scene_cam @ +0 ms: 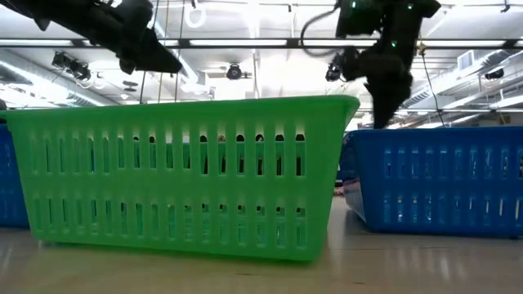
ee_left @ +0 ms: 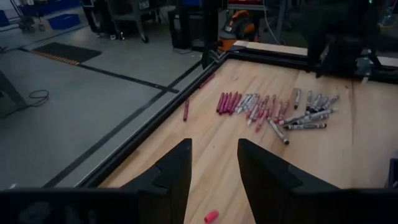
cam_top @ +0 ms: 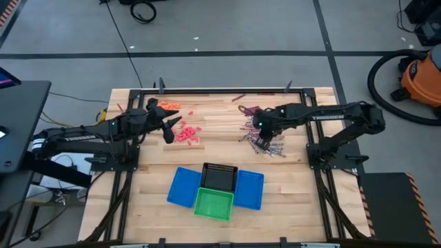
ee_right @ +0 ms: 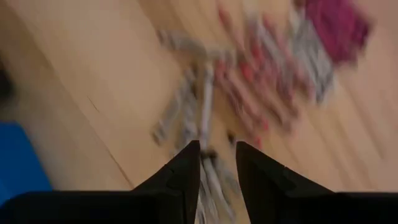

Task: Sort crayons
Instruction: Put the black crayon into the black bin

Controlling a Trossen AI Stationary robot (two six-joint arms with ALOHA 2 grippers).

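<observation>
The crayons lie in loose groups on the wooden table. Pink-red ones point(cam_top: 187, 133) are left of centre, orange ones point(cam_top: 167, 105) are at the far left, and silvery-grey and maroon ones point(cam_top: 256, 132) point(ee_left: 267, 111) are right of centre. My left gripper point(cam_top: 169, 131) point(ee_left: 214, 177) hangs open just left of the pink-red group, pointing across the table. My right gripper point(cam_top: 262, 142) point(ee_right: 217, 163) points down over the grey crayons point(ee_right: 193, 118). Its fingers stand apart, and the blur does not show any crayon held.
Near the front edge stand several mesh baskets together: a blue one point(cam_top: 183, 187), a black one point(cam_top: 220, 177), a second blue one point(cam_top: 250, 190) and a green one point(cam_top: 213, 204) point(scene_cam: 184, 175). One maroon crayon point(ee_left: 186, 109) lies alone by the table's black frame.
</observation>
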